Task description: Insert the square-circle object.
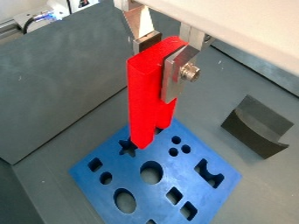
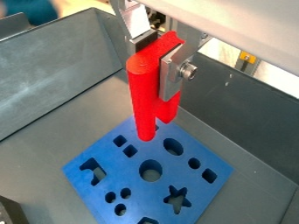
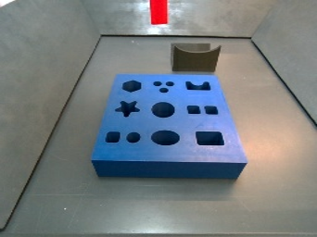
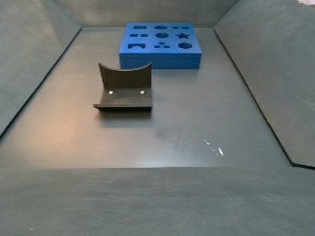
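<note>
The square-circle object is a long glossy red peg (image 1: 146,101), also seen in a wrist view (image 2: 145,96). My gripper (image 1: 162,59) is shut on its upper part and holds it upright. A silver finger plate (image 1: 177,79) presses one side, and the other finger sits behind the peg. The peg hangs in the air above the blue block (image 3: 168,157), which has several shaped holes, and does not touch it. In a side view only the peg's lower end (image 3: 158,11) shows at the frame's top edge. The gripper itself is out of both side views.
The dark fixture (image 3: 194,56) stands on the grey floor beyond the block; it also shows in a wrist view (image 1: 260,125) and in a side view (image 4: 123,88). Grey sloping walls (image 3: 62,111) enclose the floor.
</note>
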Controlling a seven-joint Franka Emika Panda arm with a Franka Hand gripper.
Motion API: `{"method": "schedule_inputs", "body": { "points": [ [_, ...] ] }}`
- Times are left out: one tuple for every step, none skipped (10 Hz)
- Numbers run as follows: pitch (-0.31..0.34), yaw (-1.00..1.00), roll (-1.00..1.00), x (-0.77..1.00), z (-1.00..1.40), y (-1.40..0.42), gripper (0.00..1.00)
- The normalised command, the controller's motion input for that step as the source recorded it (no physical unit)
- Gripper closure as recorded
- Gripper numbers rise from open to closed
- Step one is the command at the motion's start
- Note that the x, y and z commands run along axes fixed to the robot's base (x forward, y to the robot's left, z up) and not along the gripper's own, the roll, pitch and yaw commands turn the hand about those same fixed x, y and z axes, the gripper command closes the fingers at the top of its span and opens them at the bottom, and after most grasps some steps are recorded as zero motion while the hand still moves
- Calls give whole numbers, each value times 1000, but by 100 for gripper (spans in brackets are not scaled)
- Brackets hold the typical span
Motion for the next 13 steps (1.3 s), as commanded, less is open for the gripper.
{"method": "schedule_inputs", "body": {
  "points": [
    [-41, -160, 10, -97, 0, -26, 100],
    [-83, -700, 49, -129, -37, -206, 100],
    [-7, -866, 63, 49, -100, -300, 100],
    [-23, -869, 40, 29, -143, -311, 100],
    [-19, -889, 34, 37, -146, -300, 100],
    [-6, -911, 31, 23, -160, -277, 100],
    [-7, -943, 49, 20, -240, -214, 100],
    [-10, -960, 54, 14, -289, -186, 100],
    [-16, -954, 67, 17, -323, -180, 100],
    [-21, -957, 96, 11, -326, -149, 100],
    [-66, -917, 219, 40, -366, -100, 100],
    [-83, -903, 293, 46, -480, -69, 100],
    [-59, -914, 323, 0, -466, -11, 100]
  ]
}}
